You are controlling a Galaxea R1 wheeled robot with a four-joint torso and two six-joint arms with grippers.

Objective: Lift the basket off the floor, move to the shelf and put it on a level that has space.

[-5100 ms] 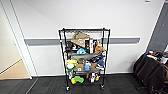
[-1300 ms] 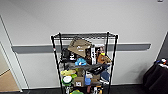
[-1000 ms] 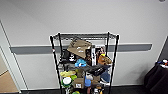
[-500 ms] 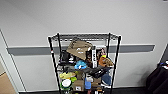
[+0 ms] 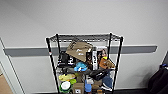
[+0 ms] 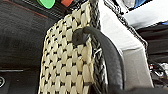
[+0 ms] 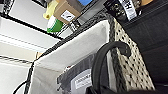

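— Straight ahead?
— Black wire shelf [image 5: 83, 65] against a pale wall, posts upright. Topmost level [image 5: 83, 37] flat and bare. Lower tiers crowded: tan bag [image 5: 79, 50], blue bundle [image 5: 80, 67], small cardboard box [image 5: 78, 88], green and white tub [image 5: 65, 86].

— And the basket?
— Seen close from both wrists. Cream woven side [image 6: 70, 62] with dark braided rim, pale lining inside. Black loop handle [image 6: 107, 52] arching off one end, second handle [image 7: 105, 60] off the other. Grey pouch with a white label [image 7: 80, 77] lying inside. Shelf clutter just beyond the rim.

— Claws apart, together, clamped?
— Clamped, both of them, most likely on the basket's handles.

— Underneath?
— Dark carpet floor [image 6: 22, 32] beside the weave.
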